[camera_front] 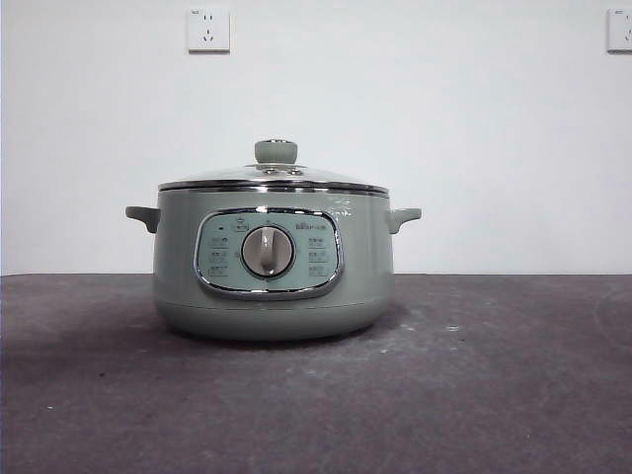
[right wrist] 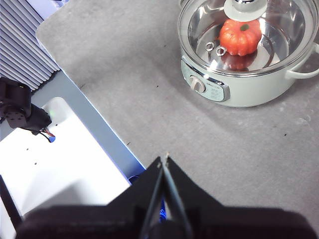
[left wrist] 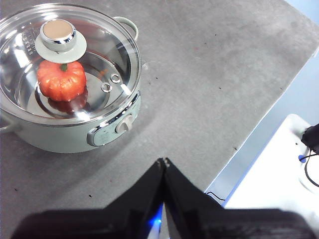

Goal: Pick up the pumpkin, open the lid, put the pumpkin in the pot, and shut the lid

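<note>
The sage-green pot (camera_front: 274, 267) stands in the middle of the grey table, dial facing the front camera. The glass lid (camera_front: 274, 179) sits closed on it, green knob (camera_front: 276, 151) on top. Through the lid the orange pumpkin (left wrist: 61, 80) rests on the pot's floor; it also shows in the right wrist view (right wrist: 240, 36). It is hidden in the front view. My left gripper (left wrist: 164, 162) is shut and empty, well away from the pot (left wrist: 70, 134). My right gripper (right wrist: 164, 159) is shut and empty, also far from the pot (right wrist: 249, 89). Neither arm shows in the front view.
The table's edge (left wrist: 259, 124) runs near the left gripper, with a white surface and cables (left wrist: 309, 144) beyond it. The right wrist view shows the table's edge (right wrist: 89, 109), a white surface (right wrist: 55, 164) and a black device (right wrist: 15, 104) beside it. Wall sockets (camera_front: 208, 30) are behind.
</note>
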